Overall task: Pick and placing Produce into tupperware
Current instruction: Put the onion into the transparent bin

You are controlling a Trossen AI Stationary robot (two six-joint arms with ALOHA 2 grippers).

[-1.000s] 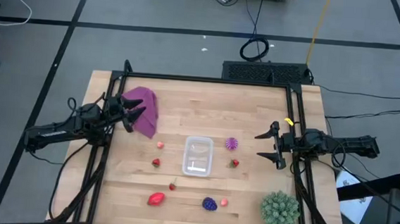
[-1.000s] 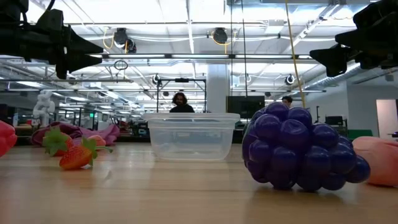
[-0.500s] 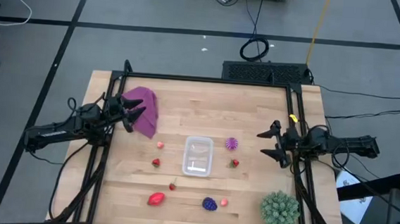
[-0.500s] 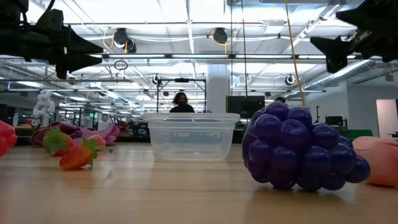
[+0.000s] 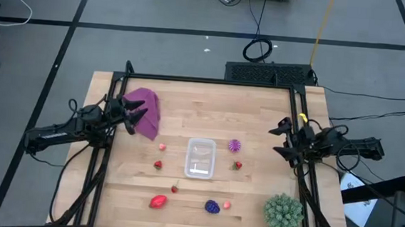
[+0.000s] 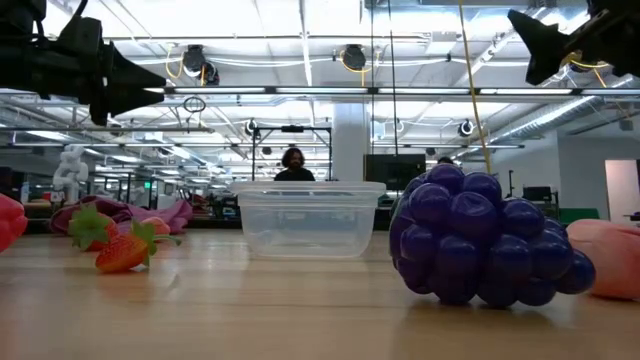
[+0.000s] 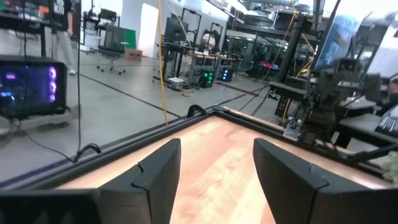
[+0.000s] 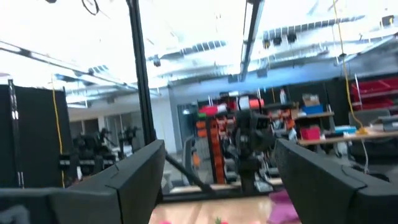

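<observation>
Right gripper (image 5: 283, 139): fingers spread wide, holding nothing, raised over the desk's right edge; left gripper (image 5: 134, 115): fingers partly open, also holding nothing, beside the magenta cloth (image 5: 145, 112) at the left edge. Tupperware (image 5: 200, 158): mid-desk, appears empty, so by my reading nothing is packed yet. Produce all loose on the desk (image 5: 210, 107): spiky magenta fruit (image 5: 234, 145) and strawberry (image 5: 238, 165) just right of the tub, further berries left of it, the larger red piece (image 5: 158, 201) and purple berry cluster (image 5: 212, 207) near the front.
</observation>
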